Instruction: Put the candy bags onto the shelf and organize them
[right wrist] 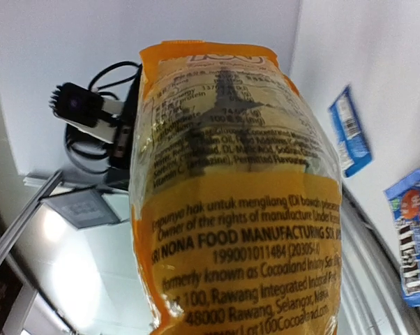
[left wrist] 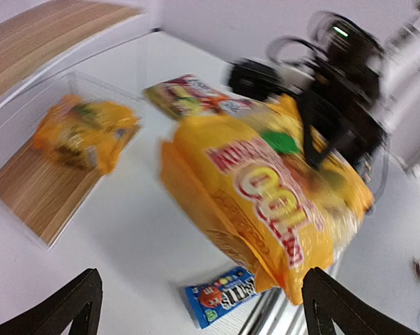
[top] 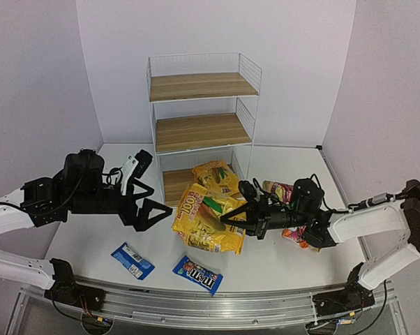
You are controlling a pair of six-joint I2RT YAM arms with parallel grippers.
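Observation:
A large yellow-orange candy bag [top: 206,222] [left wrist: 280,188] [right wrist: 231,209] hangs in the middle, lifted off the table. My right gripper [top: 232,215] is shut on its right edge; in the right wrist view the bag hides the fingers. My left gripper [top: 150,202] [left wrist: 203,283] stands wide open just left of the bag, apart from it. A second yellow bag [top: 217,176] [left wrist: 84,132] lies at the bottom board of the shelf [top: 199,115]. A red-pink bag [top: 278,190] [left wrist: 189,98] lies behind my right arm. Two blue packets [top: 132,260] [top: 198,273] lie near the front edge.
The white wire shelf stands at the back centre with bare wood boards [top: 201,85] on its upper two levels. A metal rail [top: 217,307] runs along the near table edge. One blue packet [left wrist: 220,296] [right wrist: 416,244] lies directly below the hanging bag.

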